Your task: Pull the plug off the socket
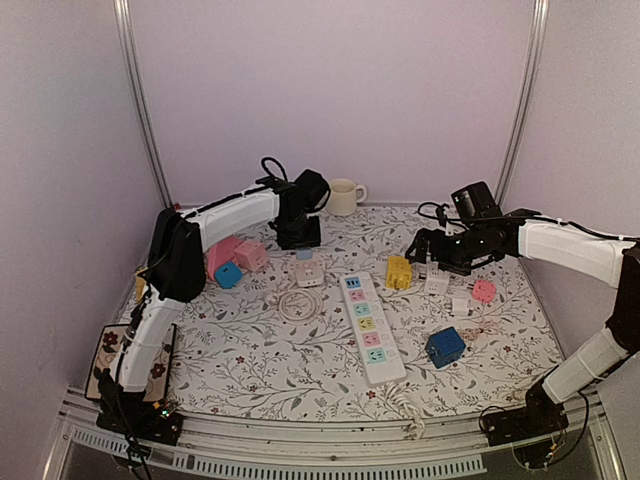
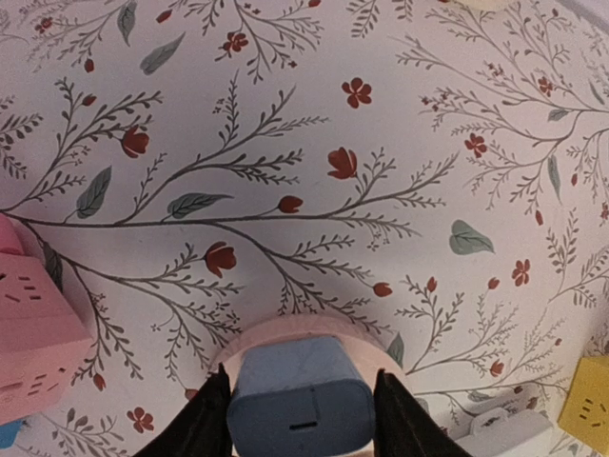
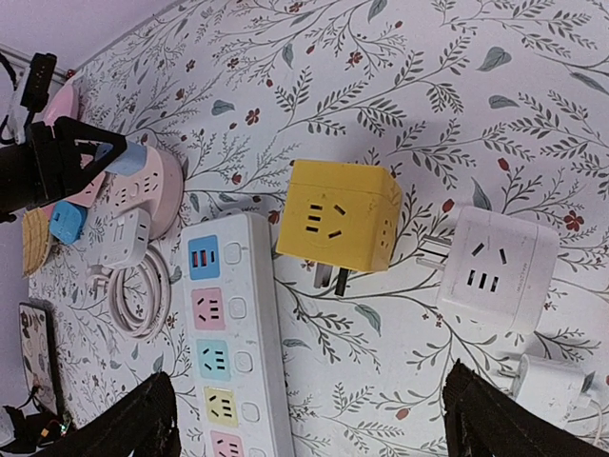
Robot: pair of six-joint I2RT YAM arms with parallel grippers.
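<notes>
Plug (image 2: 300, 405) — small blue-grey block, hard smooth plastic, light, probably slippery; seated in round pink socket (image 2: 304, 331), far side of desk (image 2: 285, 143), left of centre. Best hold: flat sides. Left hand (image 2: 303, 424) clamps those sides. Socket looks light — may lift too. Right hand (image 3: 314, 433) spread wide, empty. No readable writing.

Pink cubes (image 1: 240, 255) crowd left of the round socket (image 1: 308, 272); cloth (image 2: 285, 143) beyond seems open.

A cream mug (image 1: 343, 196) stands far back. A white power strip (image 1: 368, 328) lies mid-table, a yellow cube adapter (image 1: 399, 271) near its far end, a blue cube (image 1: 445, 346) to its right, a coiled white cable (image 1: 297, 303) to its left
</notes>
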